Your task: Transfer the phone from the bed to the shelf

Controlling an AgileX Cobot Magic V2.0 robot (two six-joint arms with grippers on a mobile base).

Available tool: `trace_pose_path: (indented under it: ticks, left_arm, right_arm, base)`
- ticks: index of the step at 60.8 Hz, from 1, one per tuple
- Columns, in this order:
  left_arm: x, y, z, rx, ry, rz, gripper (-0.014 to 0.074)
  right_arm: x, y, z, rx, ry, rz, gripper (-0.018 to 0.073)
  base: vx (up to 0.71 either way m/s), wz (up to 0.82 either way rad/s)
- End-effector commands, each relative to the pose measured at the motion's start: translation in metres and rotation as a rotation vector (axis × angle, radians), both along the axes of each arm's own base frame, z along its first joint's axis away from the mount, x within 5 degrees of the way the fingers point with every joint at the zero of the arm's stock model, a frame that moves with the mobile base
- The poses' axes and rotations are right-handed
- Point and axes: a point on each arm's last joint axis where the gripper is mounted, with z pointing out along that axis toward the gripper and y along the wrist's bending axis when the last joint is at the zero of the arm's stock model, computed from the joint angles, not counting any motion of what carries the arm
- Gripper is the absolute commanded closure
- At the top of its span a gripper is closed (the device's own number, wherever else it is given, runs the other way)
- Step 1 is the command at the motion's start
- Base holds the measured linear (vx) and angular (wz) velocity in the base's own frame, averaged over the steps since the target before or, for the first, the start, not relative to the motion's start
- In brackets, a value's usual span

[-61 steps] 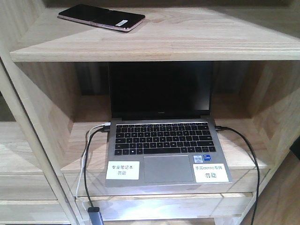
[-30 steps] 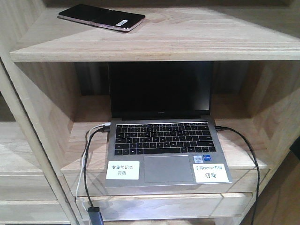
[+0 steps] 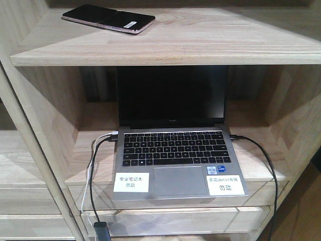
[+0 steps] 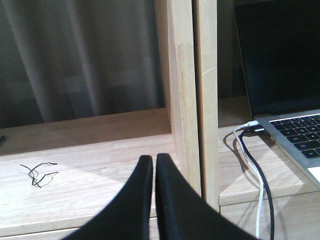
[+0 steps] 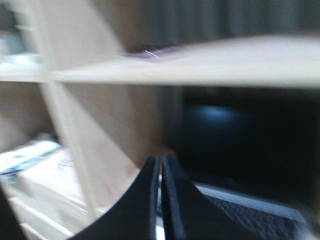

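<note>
Nothing shifted since prev frame: phone [image 3: 108, 19] lies flat on shelf [image 3: 200, 42] top board, long axis left-right. We see left hand [image 4: 153, 165] and right hand [image 5: 160, 167] both closed, empty, below it.

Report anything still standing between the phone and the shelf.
Nothing does: the phone already lies flat on the shelf's upper board, above the open laptop. Neither gripper holds it; both wrist views show their jaws closed and empty.

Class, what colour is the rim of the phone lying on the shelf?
Pinkish-gold, around the phone's glossy black face; clearest in the exterior front-facing view.
</note>
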Motion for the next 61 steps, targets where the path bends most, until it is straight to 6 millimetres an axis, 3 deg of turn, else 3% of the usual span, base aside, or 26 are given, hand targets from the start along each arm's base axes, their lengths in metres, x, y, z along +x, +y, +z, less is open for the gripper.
trace_pose_path:
  ticks: [1, 21, 40, 61]
  left_arm:
    - [-0.001, 0.000, 0.015, -0.018, -0.098, -0.002, 0.0595]
    - [-0.001, 0.000, 0.015, -0.018, -0.098, -0.002, 0.0595]
    - [-0.001, 0.000, 0.015, -0.018, -0.098, -0.002, 0.0595]
    - [-0.001, 0.000, 0.015, -0.018, -0.098, -0.002, 0.0595]
  right_arm:
    - [0.003, -0.006, 0.012, 0.027, -0.048, -0.076, 0.0569]
    - [0.001, -0.025, 0.006, -0.033, -0.066, -0.330, 0.0569]
    - [-0.002, -0.038, -0.063, -0.116, 0.007, -0.530, 0.0569]
    - [0.006, -0.045, -0.107, -0.129, -0.009, -0.634, 0.0569]
  base:
    - [0.00, 0.00]
    - [0.00, 0.00]
    - [0.00, 0.00]
    - [0.00, 0.00]
